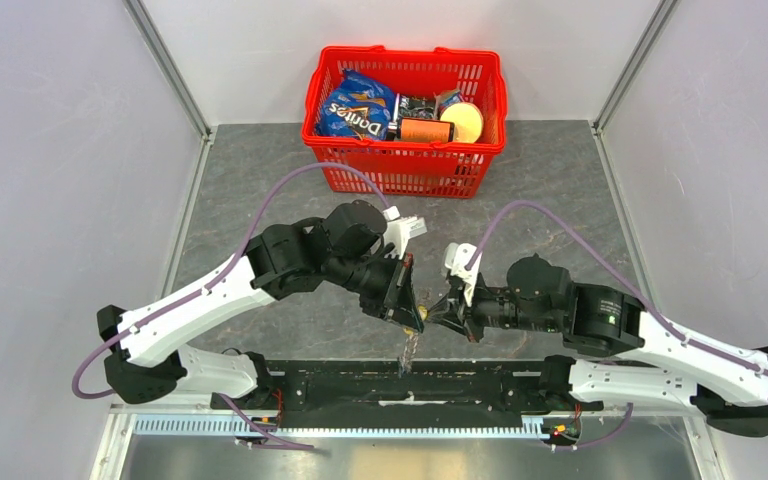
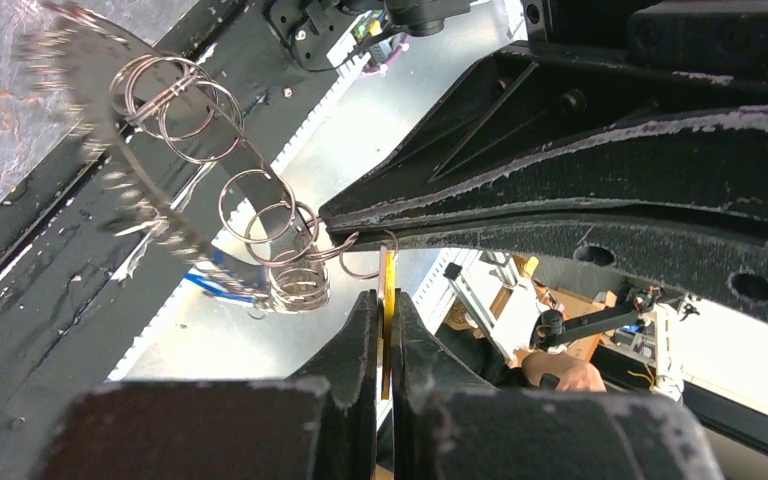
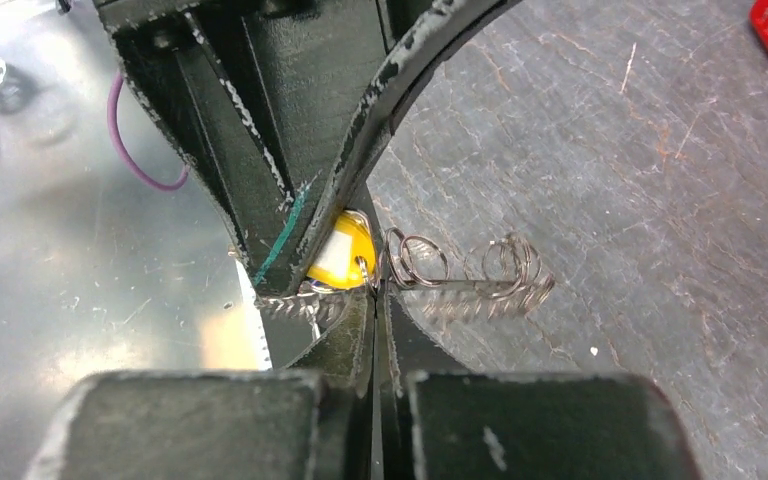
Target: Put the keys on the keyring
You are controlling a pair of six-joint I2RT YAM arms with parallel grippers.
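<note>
Over the near edge of the table (image 1: 560,190), at about 6 o'clock from the red basket (image 1: 405,165), the two claws met tip to tip.

The step in hand looked like the threading itself. The left claw (image 2: 387,305) was pressed together on the yellow key (image 3: 338,258), gripping its plastic head edge-on. The right claw (image 3: 375,300) was pressed together too, and seemed to pinch one thin wire loop of the keyring (image 2: 175,105) just beside that key.

The rest of the keyring hung free from the pinch, a blurred strip of loops and grey teeth trailing off toward 10 o'clock in the left wrist view. The blue key (image 2: 222,283) hung among the lower loops. Whether it was already on one could not be told.

By my reading, the next move called for holding the pinched loop steady while the hole in the yellow key was worked onto the wire's open end. That would take a small twist, not a push, since a hard shove could slip the wire out of the grip. The hole showed in the right wrist view, with wire at it.

The left arm came in from 8 o'clock, its elbow folded high and its wrist angled down toward 5 o'clock. The right arm came in from 4 o'clock, its forearm low and nearly level, with its fingers pointing toward 9 o'clock.
</note>
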